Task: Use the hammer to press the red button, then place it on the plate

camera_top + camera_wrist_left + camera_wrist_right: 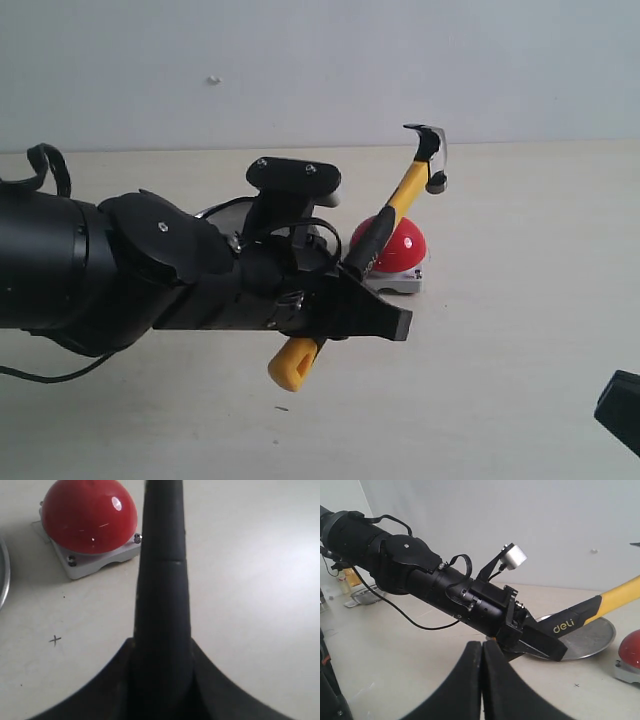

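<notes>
A yellow-necked, black-handled claw hammer (395,205) slants upward, gripped by the left claw (395,325), head raised above a glossy, grey-based red dome button (402,248) just beyond the claw's tips. A round silvery metal plate (587,637) lies flat beside the claw.

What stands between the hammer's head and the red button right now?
Nothing visible. The left hand holds the hammer with its head raised above the red button; only open air lies between them in the exterior view.
</notes>
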Robot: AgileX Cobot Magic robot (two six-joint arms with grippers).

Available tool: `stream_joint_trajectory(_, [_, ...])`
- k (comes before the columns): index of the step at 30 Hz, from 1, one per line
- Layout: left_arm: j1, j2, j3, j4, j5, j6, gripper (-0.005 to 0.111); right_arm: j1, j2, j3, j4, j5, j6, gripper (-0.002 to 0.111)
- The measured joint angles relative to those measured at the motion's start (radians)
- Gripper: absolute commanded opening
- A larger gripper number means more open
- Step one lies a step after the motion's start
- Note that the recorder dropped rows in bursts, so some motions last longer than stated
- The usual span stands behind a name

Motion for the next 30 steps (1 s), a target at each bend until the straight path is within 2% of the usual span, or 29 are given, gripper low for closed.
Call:
stream_joint_trajectory(11, [0.0, -0.003, 0.0, -0.041, -0.042, 0.008, 0.0, 0.0, 0.0, 0.0, 0.0, 0.002, 0.0, 0.0])
stream_joint_trajectory(19, [0.0, -0.003, 0.0, -0.05, -0.089, 0.125, 0.0, 0.0, 0.0, 0.0, 0.0, 0.002, 0.0, 0.0])
stream_joint_trajectory(23, [0.004, -0.003, 0.0, -0.132, -0.093, 0.233, 0.0, 0.0, 0.0, 0.0, 0.0, 0.002, 0.0, 0.0])
stream_joint_trajectory(28, [0.036, -0.005, 0.0, -0.382, -0.099, 0.519, 0.0, 0.0, 0.0, 0.0, 0.0, 0.002, 0.0, 0.0])
stream_joint_trajectory(30, [0.042, -0.005, 0.0, -0.427, -0.117, 0.589, 0.0, 0.0, 0.0, 0.0, 0.0, 0.002, 0.0, 0.0])
